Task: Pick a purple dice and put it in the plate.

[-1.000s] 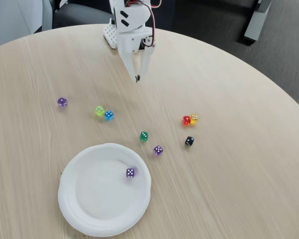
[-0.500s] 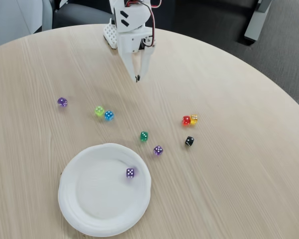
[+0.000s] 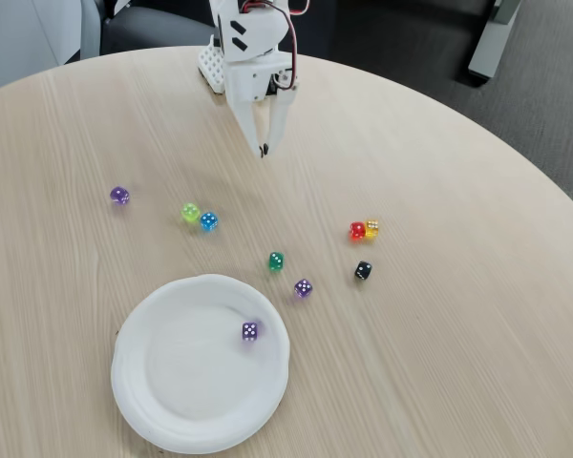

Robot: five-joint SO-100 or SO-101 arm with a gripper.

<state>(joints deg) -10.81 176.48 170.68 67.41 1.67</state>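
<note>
A light-purple dice point(image 3: 250, 331) lies inside the white paper plate point(image 3: 153, 401), near its right rim. A second, identical purple die point(image 3: 304, 288) rests on the table just right of the plate. My white gripper point(image 3: 263, 150) hangs at the far side of the table with its fingers together and nothing between them, well away from both dice and the plate.
Other dice are scattered on the round wooden table: a darker round purple one point(image 3: 119, 196) at left, green-yellow point(image 3: 190, 213) and blue point(image 3: 209, 221) together, dark green point(image 3: 276, 260), red point(image 3: 357, 231) touching orange point(image 3: 371, 227), and black point(image 3: 363, 271).
</note>
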